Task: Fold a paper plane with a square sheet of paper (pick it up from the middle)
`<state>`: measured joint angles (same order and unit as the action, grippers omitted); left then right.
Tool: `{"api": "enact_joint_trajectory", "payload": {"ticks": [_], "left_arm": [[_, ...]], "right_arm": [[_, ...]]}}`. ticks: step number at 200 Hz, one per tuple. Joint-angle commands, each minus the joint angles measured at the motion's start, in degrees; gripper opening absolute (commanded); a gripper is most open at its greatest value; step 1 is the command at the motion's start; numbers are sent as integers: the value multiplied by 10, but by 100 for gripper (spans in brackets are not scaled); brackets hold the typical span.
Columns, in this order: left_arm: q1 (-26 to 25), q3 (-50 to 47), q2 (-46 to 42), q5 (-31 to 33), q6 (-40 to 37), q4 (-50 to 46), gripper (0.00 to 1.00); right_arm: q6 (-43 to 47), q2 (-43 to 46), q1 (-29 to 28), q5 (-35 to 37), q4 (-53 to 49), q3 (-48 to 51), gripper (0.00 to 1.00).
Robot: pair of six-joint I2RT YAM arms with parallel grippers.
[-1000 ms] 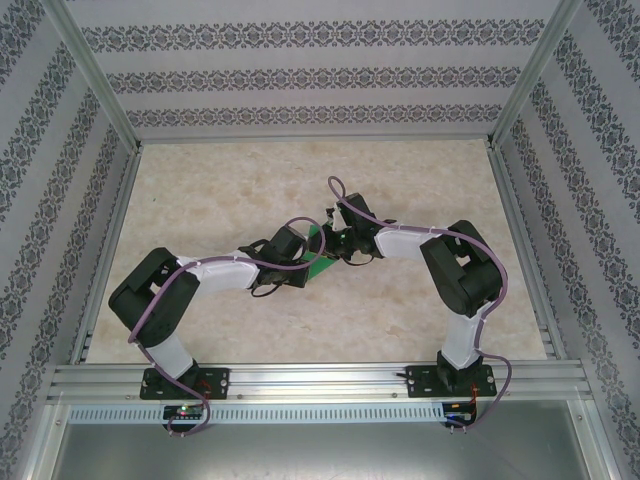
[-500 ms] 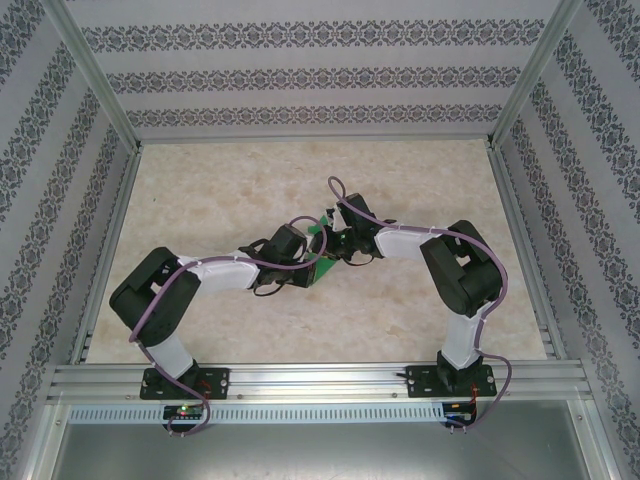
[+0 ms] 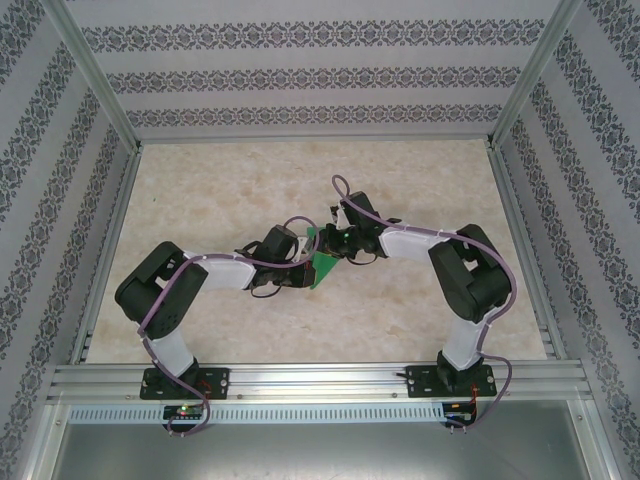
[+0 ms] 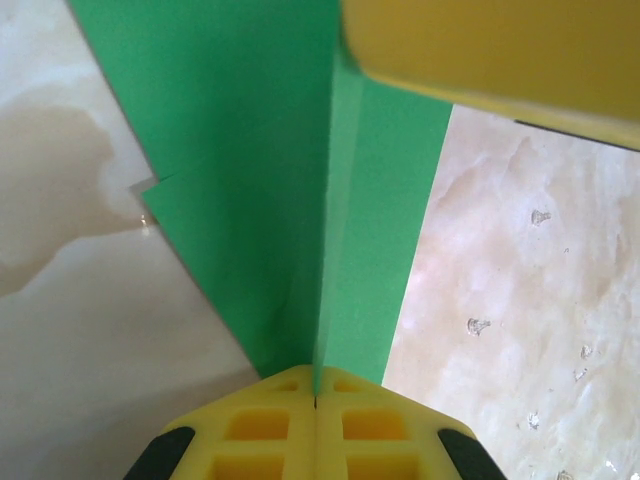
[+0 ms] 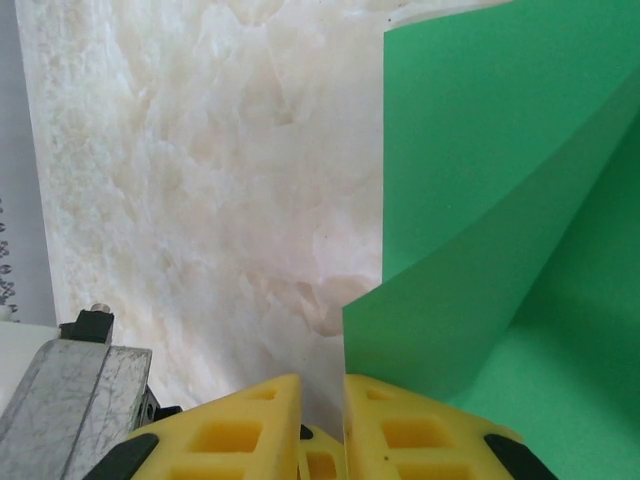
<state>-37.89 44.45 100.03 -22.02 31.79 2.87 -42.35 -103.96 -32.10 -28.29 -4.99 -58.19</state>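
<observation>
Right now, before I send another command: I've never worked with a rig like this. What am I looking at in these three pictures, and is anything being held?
These are two robot arms bolted at the near edge of a marble-patterned table. The wide picture comes from a fixed camera above and behind them, with the left arm on the left and the right arm on the right. The two close-ups come from a camera on each wrist, looking past that arm's yellow fingers. Between the arms is one sheet of green paper, already partly folded. The left tool is shut on its crease. The right tool is partly open with the paper's edge running between its fingers, so it isn't pinching the sheet.
</observation>
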Motion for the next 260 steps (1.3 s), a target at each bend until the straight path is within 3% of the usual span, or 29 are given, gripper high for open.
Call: {"api": "enact_joint_trajectory", "payload": {"ticks": [1,41,67,142,181,260], "left_arm": [[3,-12,15,-11,5,-8,0],[6,-7,7,-25,-8,-48,0],[16,-5,9,-43,-16,-55,0],[41,-31,6,-81,26,-23,0],[41,-42,-14,-37,38,-30,0],[40,-68,-29,-14,57,-1,0]], "right_arm": [[19,35,8,34,-20,13,18],[16,51,9,41,-13,19,12],[15,41,8,-1,10,13,7],[31,39,8,-10,4,26,8],[46,29,11,-26,-10,16,8],[76,-25,9,-78,-31,-32,9]]}}
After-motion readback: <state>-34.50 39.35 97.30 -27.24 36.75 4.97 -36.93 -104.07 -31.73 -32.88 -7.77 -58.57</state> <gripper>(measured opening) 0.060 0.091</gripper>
